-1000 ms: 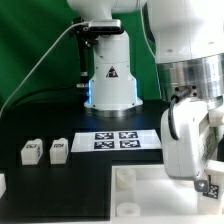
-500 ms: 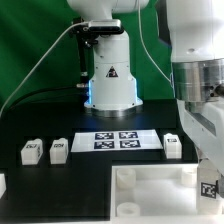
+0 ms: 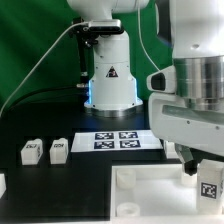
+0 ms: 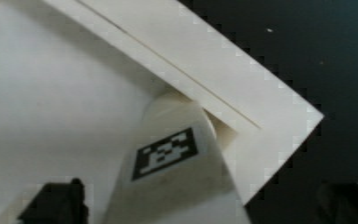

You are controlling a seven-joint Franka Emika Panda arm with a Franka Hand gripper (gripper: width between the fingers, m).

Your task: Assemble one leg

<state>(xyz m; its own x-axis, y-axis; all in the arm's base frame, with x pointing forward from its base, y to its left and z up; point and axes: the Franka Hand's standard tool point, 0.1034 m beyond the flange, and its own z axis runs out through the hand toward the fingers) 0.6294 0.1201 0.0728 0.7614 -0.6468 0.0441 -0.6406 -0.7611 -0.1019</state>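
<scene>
looking through the wrist view first, a leg (image 4: 179, 160) fills the middle of the picture, its black-and-white tag facing the camera, standing against the raised corner rim of the white top (image 4: 87, 90); the dark tips of the fingers (image 4: 55, 198) show at either side of the leg, well apart from it, so the gripper (image 4: 202, 205) appears spread, though whether anything is pinched between the tips cannot be told from this view; the exterior view shows none of that corner contact, since the leg itself and the picture's right edge hide it; what it does show is the leg (image 3: 210, 183) at the exterior view's right edge, tag outward, just under the wrist and over the near right part of the top (image 3: 150, 190); the same view alone shows the wider scene: two more legs (image 3: 31, 152) and (image 3: 59, 149) side by side on the black counter (image 3: 70, 185) at the exterior view's left, well apart from the top; the marker board (image 3: 115, 140) lying flat between them and the arm, in front of the robot base (image 3: 108, 80); the arm hangs steeply down at the exterior view's right, wrist pointed at the top's corner, the gripper (image 3: 205, 170) low and close to the top.
</scene>
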